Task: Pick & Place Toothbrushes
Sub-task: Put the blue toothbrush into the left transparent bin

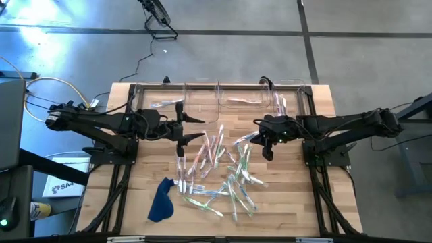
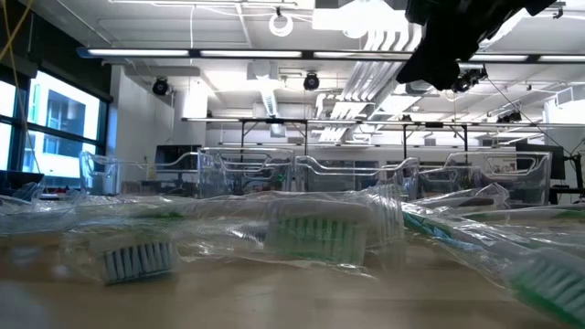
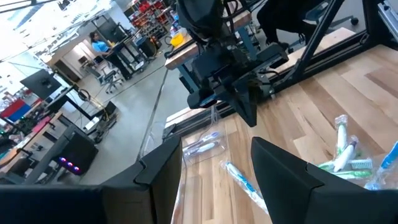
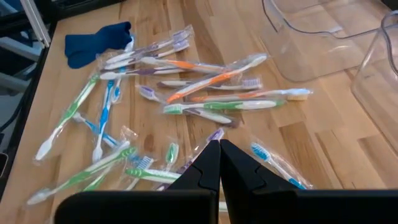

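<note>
Seemingly bare wood beyond toothbrushes (image 1: pixel 219 169).

Wrapped toothbrushes (image 1: pixel 216 169): roughly two dozen lie in a loose heap on the bench (image 1: pixel 317 202); overlaps prevent an exact count. A few more lie inside the bins. Clear plastic bins (image 1: pixel 236 98): about four, in one row. Dark blue cloth (image 1: pixel 160 200): one. Robot arms: two.

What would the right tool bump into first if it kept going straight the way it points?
Probably the toothbrushes. The shut right tool points down at the pile, and a purple toothbrush shows just past its tips, though the gap is hard to judge.
</note>
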Controlling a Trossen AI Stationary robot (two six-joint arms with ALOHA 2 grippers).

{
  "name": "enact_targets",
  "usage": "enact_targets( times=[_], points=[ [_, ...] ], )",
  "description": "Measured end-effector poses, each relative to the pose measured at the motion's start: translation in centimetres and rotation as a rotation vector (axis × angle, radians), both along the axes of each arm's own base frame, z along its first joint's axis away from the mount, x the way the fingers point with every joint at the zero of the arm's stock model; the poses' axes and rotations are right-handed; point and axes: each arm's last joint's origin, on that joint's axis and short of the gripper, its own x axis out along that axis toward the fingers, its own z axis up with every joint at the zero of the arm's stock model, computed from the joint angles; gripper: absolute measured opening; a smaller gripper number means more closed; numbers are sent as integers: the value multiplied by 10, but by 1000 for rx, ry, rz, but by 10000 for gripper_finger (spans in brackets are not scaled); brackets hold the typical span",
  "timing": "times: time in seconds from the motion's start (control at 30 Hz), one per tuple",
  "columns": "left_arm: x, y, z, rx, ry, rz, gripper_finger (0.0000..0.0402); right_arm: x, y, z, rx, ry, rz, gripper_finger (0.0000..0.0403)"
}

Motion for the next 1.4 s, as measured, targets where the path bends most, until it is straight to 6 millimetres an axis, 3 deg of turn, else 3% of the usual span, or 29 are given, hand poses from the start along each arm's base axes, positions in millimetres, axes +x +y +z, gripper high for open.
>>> enact_targets(
  times=[0.4, 0.6, 0.87, 1.1, 1.27, 1.4],
  points=[
    [0, -2, 0, -122, -15, -42, 187, 3, 1, -4, -90, 18, 92, 2],
    [0, -3, 0, -143, -13, -99, 187, 15, -2, -22, -131, 108, 102, 2],
    [0, -3, 0, -143, -13, -96, 187, 30, -12, -55, -326, 306, 36, 2],
    [0, -3, -3, -140, 14, -93, 187, 34, -25, -80, -380, 472, 86, 2],
    [0, -3, -3, -140, 18, -93, 187, 32, -27, -87, -446, 542, 142, 3],
    [0, -3, -3, -140, 15, -91, 187, 34, -36, -80, -448, 567, 142, 14]
  ],
)
